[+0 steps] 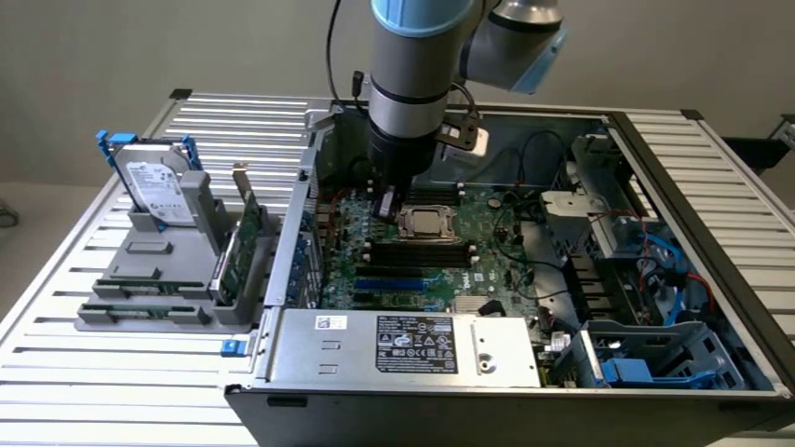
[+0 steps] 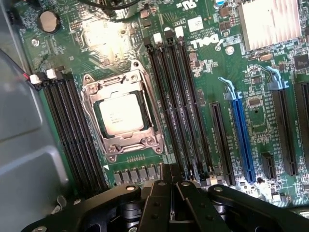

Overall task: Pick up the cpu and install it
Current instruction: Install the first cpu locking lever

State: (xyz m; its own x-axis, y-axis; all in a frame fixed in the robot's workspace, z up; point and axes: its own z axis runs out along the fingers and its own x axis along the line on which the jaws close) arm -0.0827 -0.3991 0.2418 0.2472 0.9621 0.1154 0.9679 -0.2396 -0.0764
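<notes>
The cpu (image 2: pixel 120 114) is a silvery square chip lying flat inside the metal-framed socket (image 2: pixel 147 140) on the green motherboard (image 2: pixel 203 72). In the exterior view the cpu (image 1: pixel 425 222) sits mid-board inside the open computer case. My gripper (image 1: pixel 383 200) hangs low over the board, just to the exterior view's left of the socket. In the wrist view my gripper (image 2: pixel 170 170) has its black fingers (image 2: pixel 161 193) pressed together, shut with nothing between them, a short way from the socket's edge.
Black memory slots (image 2: pixel 181 96) flank the socket on both sides. A blue expansion slot (image 2: pixel 241 135) and a finned heatsink (image 2: pixel 270 21) lie further off. The power supply (image 1: pixel 410 345) fills the case's near side. A hard drive (image 1: pixel 155 186) stands in a grey rack outside the case.
</notes>
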